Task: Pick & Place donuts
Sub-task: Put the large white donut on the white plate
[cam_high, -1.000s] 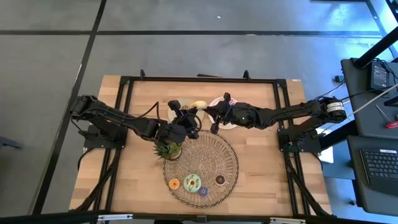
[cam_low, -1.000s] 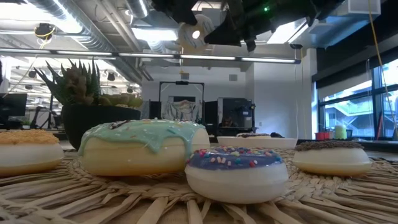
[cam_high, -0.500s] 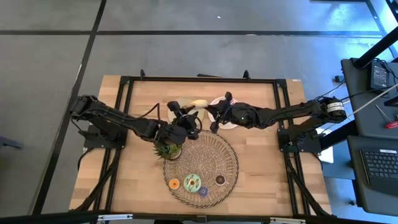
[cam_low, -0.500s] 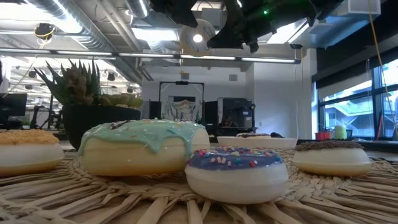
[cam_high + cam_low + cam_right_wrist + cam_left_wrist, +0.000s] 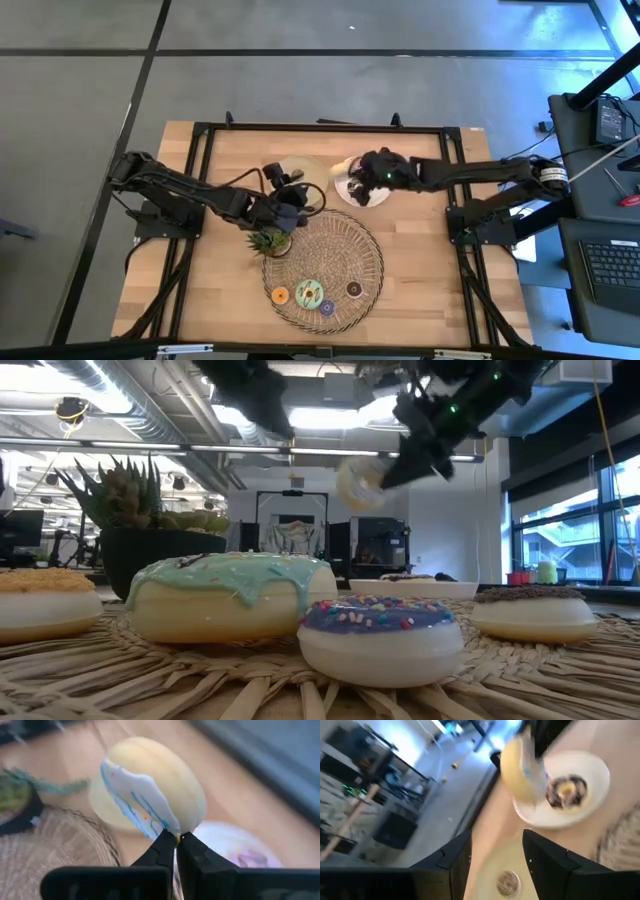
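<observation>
Evidently light and rigid, the white-iced donut (image 5: 150,800) hangs edge-on, pinched at its rim by clenched right gripper (image 5: 176,840) jaws; thin hold, likely to pivot or slip, better taken across the ring. Below those jaws, white plate (image 5: 343,188) bearing dark-iced donut (image 5: 565,791). Left gripper (image 5: 492,852) jaws released, empty, beside. Farther off, woven mat (image 5: 350,245) with four donuts (image 5: 309,293). No legible writing or brands.

white-iced donut (image 5: 150,802) passed to right tool (image 5: 176,840)
</observation>
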Available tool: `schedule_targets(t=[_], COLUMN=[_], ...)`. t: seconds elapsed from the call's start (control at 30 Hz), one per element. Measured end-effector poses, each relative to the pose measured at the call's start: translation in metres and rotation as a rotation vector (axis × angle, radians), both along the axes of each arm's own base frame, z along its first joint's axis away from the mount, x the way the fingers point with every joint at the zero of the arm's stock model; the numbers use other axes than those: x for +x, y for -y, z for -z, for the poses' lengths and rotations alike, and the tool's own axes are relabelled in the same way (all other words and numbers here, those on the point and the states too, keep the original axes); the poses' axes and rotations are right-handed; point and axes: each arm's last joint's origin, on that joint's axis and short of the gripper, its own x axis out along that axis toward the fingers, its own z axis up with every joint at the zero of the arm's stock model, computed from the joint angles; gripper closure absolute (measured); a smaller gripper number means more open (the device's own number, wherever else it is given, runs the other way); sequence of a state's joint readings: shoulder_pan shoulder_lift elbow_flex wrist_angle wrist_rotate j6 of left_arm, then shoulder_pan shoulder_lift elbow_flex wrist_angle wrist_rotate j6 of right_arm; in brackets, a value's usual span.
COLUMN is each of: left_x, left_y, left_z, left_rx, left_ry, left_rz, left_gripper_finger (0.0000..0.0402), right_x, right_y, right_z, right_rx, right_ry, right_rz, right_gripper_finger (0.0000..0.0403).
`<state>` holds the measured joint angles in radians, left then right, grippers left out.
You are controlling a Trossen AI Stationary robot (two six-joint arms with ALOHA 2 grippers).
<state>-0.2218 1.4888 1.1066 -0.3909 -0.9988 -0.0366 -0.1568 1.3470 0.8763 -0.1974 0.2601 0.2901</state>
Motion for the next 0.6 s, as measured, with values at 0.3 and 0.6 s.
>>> schedule_targets(t=[0.3,0.6], left_x=[0.000,0.002], left_y=[-0.018,-0.029], left_z=[0.024,0.025], left_rx=[-0.253,-0.330], left_ry=[0.004,0.011], left_rz=[0.063,0.074], left_gripper_finger=[0.0232,0.0233], right_x=[-0.027,-0.028], right_y=[0.059,0.080], right_z=[0.015,0.022], right_rx=[0.459,0.553], right_ry=[-0.038,-0.073], right_rz=[0.049,0.053], right_gripper_finger=[0.0392,0.0392])
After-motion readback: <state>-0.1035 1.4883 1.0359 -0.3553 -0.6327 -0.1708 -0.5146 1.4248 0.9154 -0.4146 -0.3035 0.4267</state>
